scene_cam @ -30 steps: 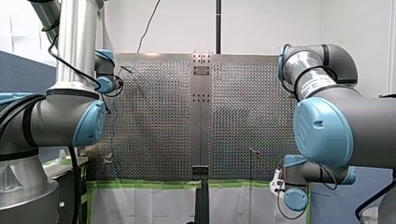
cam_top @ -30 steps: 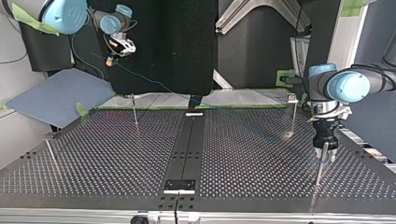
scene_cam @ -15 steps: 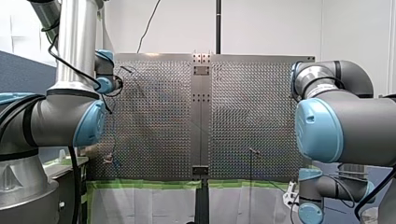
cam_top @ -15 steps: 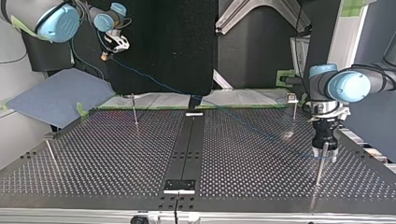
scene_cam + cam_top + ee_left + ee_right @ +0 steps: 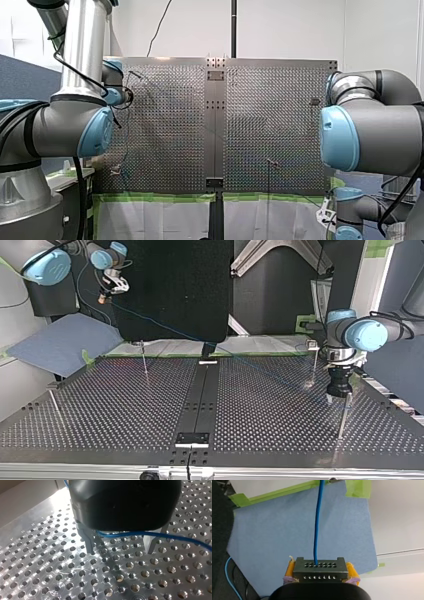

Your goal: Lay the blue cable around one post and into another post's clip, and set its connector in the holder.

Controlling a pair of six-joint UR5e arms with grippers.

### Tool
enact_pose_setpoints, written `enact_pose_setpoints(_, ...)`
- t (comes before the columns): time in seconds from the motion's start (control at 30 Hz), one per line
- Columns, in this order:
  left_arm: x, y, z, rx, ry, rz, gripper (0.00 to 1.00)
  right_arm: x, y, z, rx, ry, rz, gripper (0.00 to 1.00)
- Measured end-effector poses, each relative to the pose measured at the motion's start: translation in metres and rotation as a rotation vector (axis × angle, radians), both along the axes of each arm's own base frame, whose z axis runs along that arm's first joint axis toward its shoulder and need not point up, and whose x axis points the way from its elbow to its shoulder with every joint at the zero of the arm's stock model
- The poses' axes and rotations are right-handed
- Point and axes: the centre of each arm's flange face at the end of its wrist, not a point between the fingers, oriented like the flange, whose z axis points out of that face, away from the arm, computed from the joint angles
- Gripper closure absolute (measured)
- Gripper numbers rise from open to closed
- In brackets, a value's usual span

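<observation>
Top view puts my right hand (image 5: 107, 287) high in the air beyond the far corner of the table (image 5: 100, 410) at the view's left, above a blue sheet (image 5: 65, 342). The right wrist view explains the grip: its yellow pads (image 5: 290, 568) are pressed against both sides of the black connector (image 5: 319, 566), with the blue cable (image 5: 317, 525) leaving the connector's face straight ahead. Holding the plug end up and away like this looks meant to draw the cable taut, so that it runs as one straight line down across the table to my left hand (image 5: 338, 399) near the view's right edge. There the left wrist view shows the metal fingers (image 5: 88, 541) spread, tips just above the perforated table, with the cable crossing the gap under the palm. It seems to lie loose there rather than pinched, which I judge lets it slide while this hand steers the low end. That hand hangs just beside a thin bare post (image 5: 341, 417), with a post carrying a clip (image 5: 313, 357) just behind it in the view. The low, close position suits hooking the cable around the one before lifting it to the other. The cable passes well below the clip, so neither the wrap nor the clipping looks done. A small black bracket (image 5: 192, 438) on the centre strip may be the holder, though I cannot be sure; the connector is well apart from it, in the air.
</observation>
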Motion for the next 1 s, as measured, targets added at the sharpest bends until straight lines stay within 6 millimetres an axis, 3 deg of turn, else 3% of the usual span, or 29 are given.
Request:
enact_pose_setpoints(0.27, 0.000, -0.001, 0.000, -0.001, -0.001, -0.003, 0.00, 0.006, -0.017, 0.018, -0.089, -0.015, 0.064, 1.00)
enact_pose_setpoints(0.67, 0.000, -0.003, 0.000, -0.002, -0.001, -0.006, 0.00, 0.020, -0.060, 0.076, -0.246, -0.068, 0.187, 1.00)
enact_pose_setpoints(1.0, 0.000, -0.003, 0.000, -0.002, -0.001, -0.004, 0.00, 0.038, -0.076, 0.086, -0.271, -0.073, 0.292, 1.00)
